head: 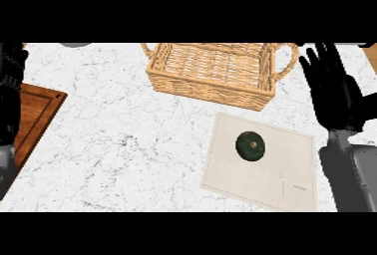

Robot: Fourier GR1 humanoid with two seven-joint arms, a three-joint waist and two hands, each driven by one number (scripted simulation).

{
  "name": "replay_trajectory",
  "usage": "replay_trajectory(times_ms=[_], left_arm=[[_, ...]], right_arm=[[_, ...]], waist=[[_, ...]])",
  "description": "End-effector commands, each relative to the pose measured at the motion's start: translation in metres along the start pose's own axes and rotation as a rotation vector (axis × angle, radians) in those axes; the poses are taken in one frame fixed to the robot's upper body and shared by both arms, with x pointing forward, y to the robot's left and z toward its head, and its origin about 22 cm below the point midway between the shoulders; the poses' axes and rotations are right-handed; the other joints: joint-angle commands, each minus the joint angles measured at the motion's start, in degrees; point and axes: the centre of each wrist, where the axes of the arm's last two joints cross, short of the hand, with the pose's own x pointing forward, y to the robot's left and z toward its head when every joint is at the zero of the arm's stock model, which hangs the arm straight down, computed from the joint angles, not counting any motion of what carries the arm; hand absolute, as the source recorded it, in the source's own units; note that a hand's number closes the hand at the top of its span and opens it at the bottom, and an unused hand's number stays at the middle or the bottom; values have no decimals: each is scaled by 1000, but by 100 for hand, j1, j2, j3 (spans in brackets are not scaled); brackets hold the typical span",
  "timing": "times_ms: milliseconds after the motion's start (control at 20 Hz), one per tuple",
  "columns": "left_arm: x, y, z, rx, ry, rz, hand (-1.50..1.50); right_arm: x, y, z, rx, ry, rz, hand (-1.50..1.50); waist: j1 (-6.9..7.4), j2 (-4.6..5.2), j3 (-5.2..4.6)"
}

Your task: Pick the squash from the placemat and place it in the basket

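A dark green round squash (251, 146) lies on a beige placemat (287, 174) at the lower right of the counter. Behind it stands an empty wicker basket (210, 84) with a handle at each end. My right hand (335, 97) is raised at the right edge, fingers straight and open, to the right of the basket and above the placemat's far corner, apart from the squash. My left hand (9, 74) shows at the left edge, dark and partly cut off, holding nothing that I can see.
A brown wooden cutting board (37, 117) lies at the left edge, partly under my left arm. The white marble counter (125, 149) stretches between the board and the placemat.
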Motion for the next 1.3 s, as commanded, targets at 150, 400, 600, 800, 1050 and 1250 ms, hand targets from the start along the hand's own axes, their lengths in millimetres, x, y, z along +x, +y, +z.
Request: replay_trajectory(times_ms=[150,400,600,800,1050,1250], left_arm=[[-63,-12,35,-105,338,115,0],[-71,-39,47,-223,467,233,0],[-73,-28,40,-231,514,249,0],[-84,-20,40,-242,528,242,0],[-88,-17,37,-202,525,250,0],[-87,-21,43,-207,544,241,0]], right_arm=[[12,-27,-10,13,-218,103,150],[11,-8,-1,433,-305,634,-150],[-56,69,29,320,-444,665,-150],[-46,143,14,211,-385,733,-150],[7,161,-3,197,-95,896,-150],[28,138,-28,90,48,1250,-150]], waist=[[-70,-311,39],[116,-237,0],[64,-337,34],[22,-375,27],[-117,-433,16],[-156,-493,7]])
